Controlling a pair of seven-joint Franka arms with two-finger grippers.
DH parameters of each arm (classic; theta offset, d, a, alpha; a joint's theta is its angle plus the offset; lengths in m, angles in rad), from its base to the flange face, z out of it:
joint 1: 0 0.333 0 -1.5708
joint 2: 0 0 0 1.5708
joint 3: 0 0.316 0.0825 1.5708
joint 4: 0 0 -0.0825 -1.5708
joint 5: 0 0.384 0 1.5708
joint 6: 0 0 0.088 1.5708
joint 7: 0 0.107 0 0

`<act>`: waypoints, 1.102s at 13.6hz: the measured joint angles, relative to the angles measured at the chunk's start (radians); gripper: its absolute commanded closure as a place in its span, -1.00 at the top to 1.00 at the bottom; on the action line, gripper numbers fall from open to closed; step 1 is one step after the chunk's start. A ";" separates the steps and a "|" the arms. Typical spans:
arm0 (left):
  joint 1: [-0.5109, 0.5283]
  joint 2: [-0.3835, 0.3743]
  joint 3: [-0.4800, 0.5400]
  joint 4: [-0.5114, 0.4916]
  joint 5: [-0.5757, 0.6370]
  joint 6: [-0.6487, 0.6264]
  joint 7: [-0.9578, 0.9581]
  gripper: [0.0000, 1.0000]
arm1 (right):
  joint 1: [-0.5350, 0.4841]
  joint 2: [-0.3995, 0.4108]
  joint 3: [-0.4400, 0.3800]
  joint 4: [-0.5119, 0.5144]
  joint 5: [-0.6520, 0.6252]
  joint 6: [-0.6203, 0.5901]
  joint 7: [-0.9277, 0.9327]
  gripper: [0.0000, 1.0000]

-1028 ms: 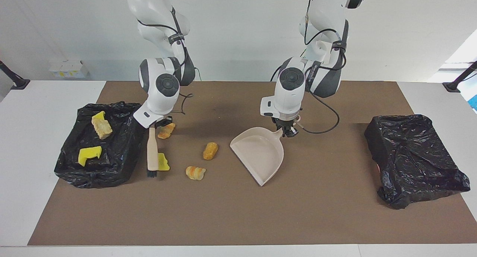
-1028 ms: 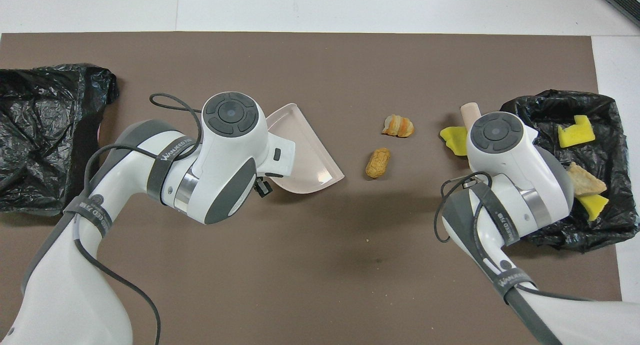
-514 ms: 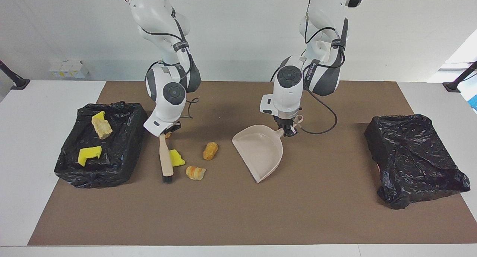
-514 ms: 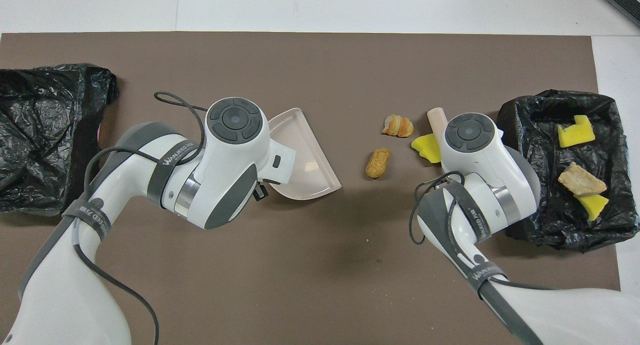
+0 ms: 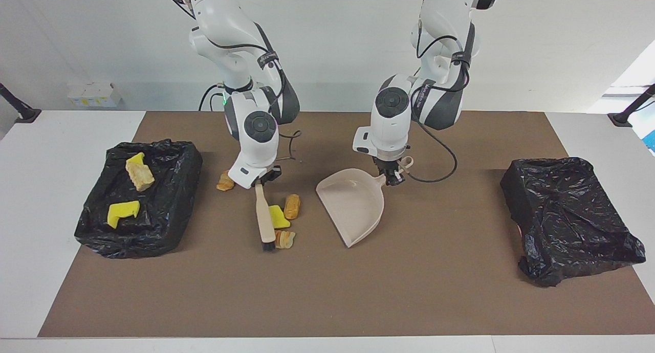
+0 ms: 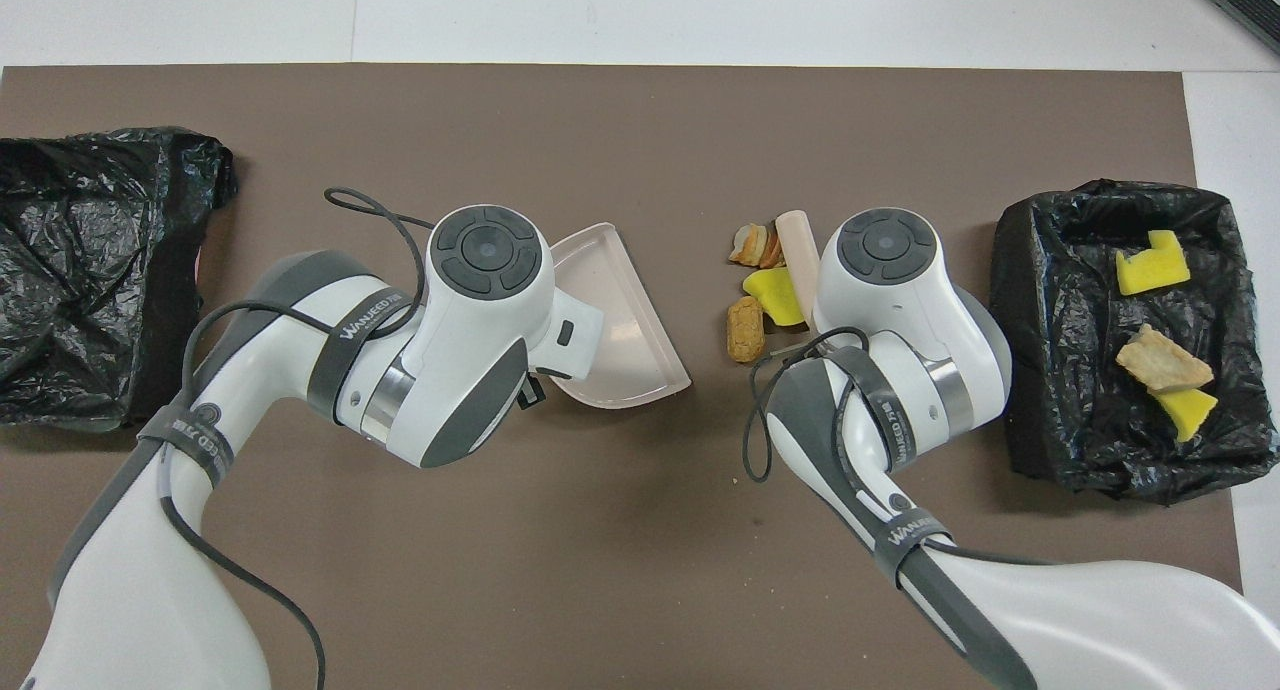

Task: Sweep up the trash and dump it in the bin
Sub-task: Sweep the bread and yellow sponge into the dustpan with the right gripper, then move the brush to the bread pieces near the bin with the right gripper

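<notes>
Bin (image 5: 138, 199) at right arm's end of bench (image 5: 327, 291): three trash scraps inside. One orange scrap (image 5: 225, 180) lies beside it. Right gripper (image 5: 263, 178), fingers closed on brush (image 5: 264, 217); three scraps (image 5: 284, 215) lie by the brush, toward the dustpan (image 5: 353, 204). Left gripper (image 5: 393, 178), fingers closed on dustpan handle. Second bin (image 5: 568, 220) at left arm's end.

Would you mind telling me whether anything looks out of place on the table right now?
One tan-orange scrap lies alone, nearer the robots than the brush and on its bin side, while three scraps are bunched on the brush's dustpan side. It looks missed by this sweep.
</notes>
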 measured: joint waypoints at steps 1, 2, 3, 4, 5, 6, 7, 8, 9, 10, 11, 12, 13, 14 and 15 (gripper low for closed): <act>0.000 -0.001 0.000 -0.001 0.000 0.000 0.000 -1.00 | 0.019 0.001 0.000 0.001 0.037 0.000 0.000 -1.00; 0.000 -0.001 0.000 -0.001 0.000 0.000 0.000 -1.00 | 0.042 0.001 0.000 0.001 0.082 0.000 0.003 -1.00; 0.000 -0.001 0.001 -0.002 0.000 0.000 0.000 -1.00 | 0.064 0.001 0.001 0.002 0.131 0.000 0.009 -1.00; 0.000 -0.001 0.001 -0.002 0.001 0.000 0.000 -1.00 | 0.086 0.001 0.001 0.004 0.182 0.000 0.019 -1.00; 0.000 -0.001 0.001 -0.003 0.001 0.000 0.000 -1.00 | 0.103 0.001 0.002 0.006 0.238 0.000 0.029 -1.00; 0.000 -0.001 0.001 -0.004 0.003 0.000 0.000 -1.00 | 0.116 0.001 0.002 0.009 0.303 0.001 0.038 -1.00; 0.000 -0.002 0.001 -0.005 0.004 0.000 0.003 -1.00 | 0.123 0.001 0.001 0.013 0.376 0.002 0.043 -1.00; 0.000 -0.002 0.001 -0.006 0.004 0.000 0.003 -1.00 | 0.127 -0.001 0.002 0.019 0.434 0.002 0.043 -1.00; 0.000 -0.002 0.001 -0.006 0.004 0.001 0.003 -1.00 | 0.130 -0.003 0.002 0.024 0.479 0.002 0.043 -1.00; 0.000 -0.002 0.001 -0.006 0.004 0.002 0.003 -1.00 | 0.131 -0.009 0.002 0.028 0.514 0.002 0.044 -1.00; 0.000 -0.003 0.001 -0.006 0.004 0.002 0.003 -1.00 | 0.130 -0.022 -0.001 0.033 0.528 0.000 0.045 -1.00; 0.000 -0.003 0.001 -0.006 0.004 0.002 0.003 -1.00 | 0.124 -0.043 -0.006 0.036 0.531 -0.017 0.049 -1.00; 0.000 -0.003 0.001 -0.006 0.004 0.003 0.003 -1.00 | 0.109 -0.070 -0.013 0.037 0.531 -0.058 0.056 -1.00; 0.000 -0.003 0.001 -0.006 0.004 0.003 0.003 -1.00 | 0.082 -0.100 -0.018 0.037 0.531 -0.107 0.059 -1.00; 0.000 -0.003 0.001 -0.006 0.004 0.005 0.003 -1.00 | 0.052 -0.125 -0.024 0.037 0.524 -0.161 0.059 -1.00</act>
